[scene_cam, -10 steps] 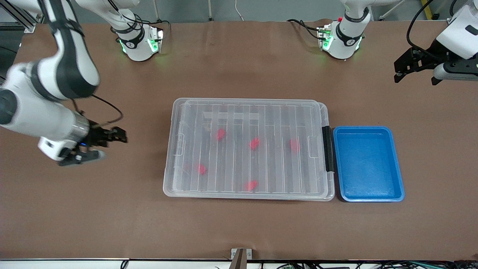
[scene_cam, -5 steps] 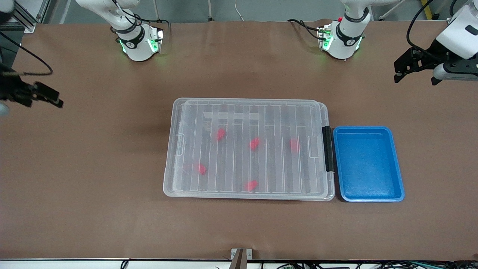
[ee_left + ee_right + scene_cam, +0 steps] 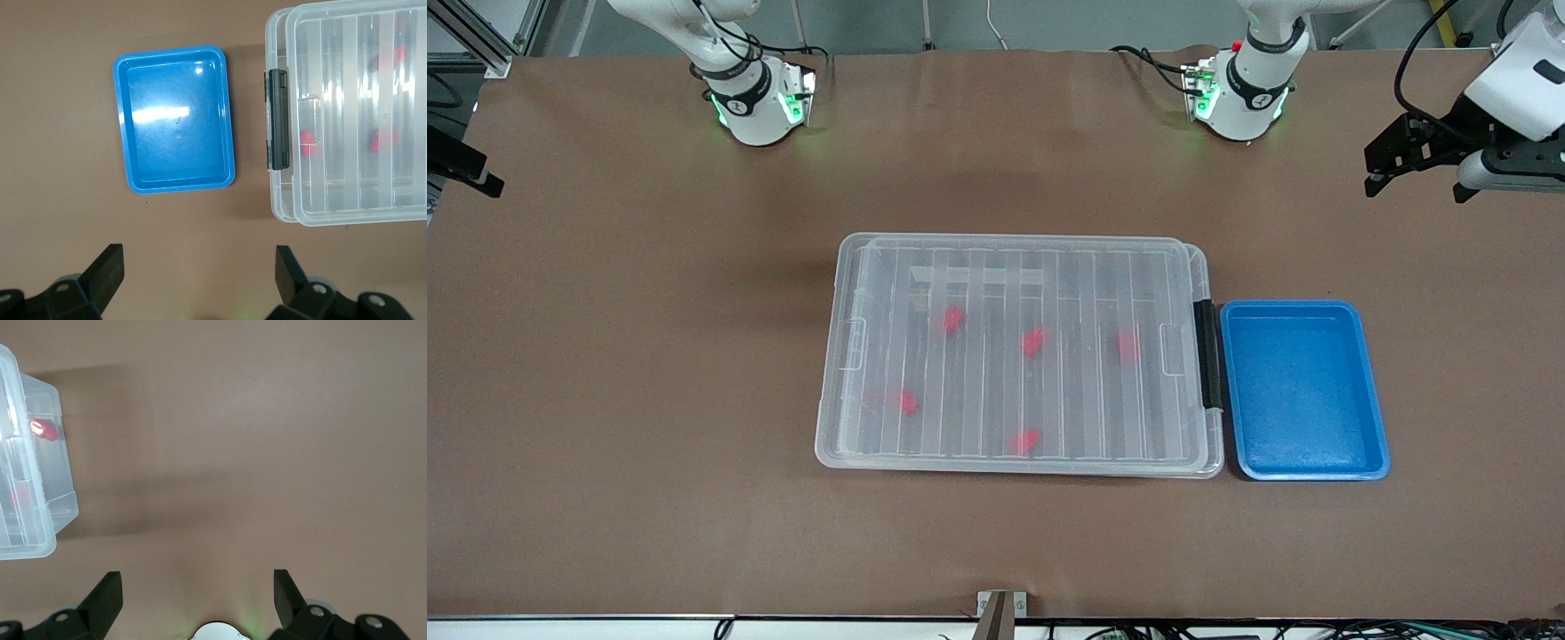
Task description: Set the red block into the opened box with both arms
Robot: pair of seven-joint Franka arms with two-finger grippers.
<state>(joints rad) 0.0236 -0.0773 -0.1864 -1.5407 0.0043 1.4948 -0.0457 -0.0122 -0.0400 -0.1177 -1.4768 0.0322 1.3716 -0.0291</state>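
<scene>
Five red pieces under the closed lid, both grippers well apart from them.

We see the right gripper (image 3: 193, 600) spread wide over bare table (image 3: 649, 356) at its own end. The red block (image 3: 1034, 341) lies inside the box (image 3: 854, 258) mid-table. The blue tray (image 3: 1303, 462) sits just beside the box's black clip (image 3: 1208, 356). The left gripper (image 3: 197, 277) hangs wide over its own end.

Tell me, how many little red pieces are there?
5, all inside the clear box under its lid: red pieces at, and. None seems hidden.
</scene>
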